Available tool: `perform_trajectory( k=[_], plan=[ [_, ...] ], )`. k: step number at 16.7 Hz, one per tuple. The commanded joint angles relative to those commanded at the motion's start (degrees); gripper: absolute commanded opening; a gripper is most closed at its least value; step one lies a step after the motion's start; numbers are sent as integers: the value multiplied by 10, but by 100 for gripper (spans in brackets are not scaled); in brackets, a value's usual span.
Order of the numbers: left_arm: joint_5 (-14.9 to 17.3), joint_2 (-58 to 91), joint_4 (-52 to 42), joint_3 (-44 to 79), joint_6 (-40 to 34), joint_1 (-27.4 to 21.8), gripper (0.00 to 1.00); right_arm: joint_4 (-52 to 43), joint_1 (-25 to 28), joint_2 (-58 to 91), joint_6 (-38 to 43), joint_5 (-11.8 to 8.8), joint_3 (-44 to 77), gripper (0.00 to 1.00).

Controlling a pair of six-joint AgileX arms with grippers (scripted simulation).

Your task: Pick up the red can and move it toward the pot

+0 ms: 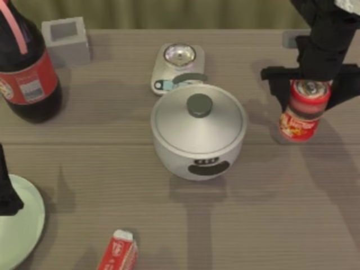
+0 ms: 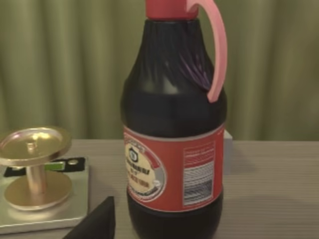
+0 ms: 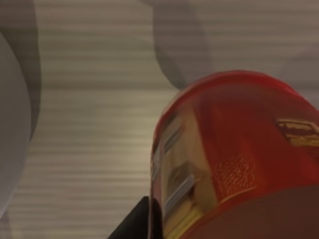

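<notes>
Can (image 1: 304, 109), at the pot's (image 1: 198, 130) three o'clock and well apart, held near its top by the right pincer (image 1: 309, 84), closed on it. Carry it level toward nine o'clock, stopping short of the pot. Left arm parked.

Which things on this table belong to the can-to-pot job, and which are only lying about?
Part of the job:
- red can, at the table's right, gripped by the right gripper
- pot, lidded, mid-table

Lying about:
- dark bottle, far left
- kitchen scale, behind the pot
- grey box
- red-and-white carton, near edge
- pale plate, by the parked left arm
</notes>
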Motion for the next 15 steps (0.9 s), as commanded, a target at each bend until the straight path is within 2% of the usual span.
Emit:
perform_trajectory(
  k=[3, 9, 13, 15],
  plan=[
    [0, 0, 0, 0, 0, 0, 100, 9, -1, -1, -1, -1, -10, 0],
    [0, 0, 0, 0, 0, 0, 100, 100, 1, 18, 1, 0, -80, 0],
    [0, 0, 0, 0, 0, 0, 100, 102, 1, 19, 1, 0, -83, 0],
    [0, 0, 0, 0, 0, 0, 100, 102, 1, 19, 1, 0, -83, 15]
  ],
)
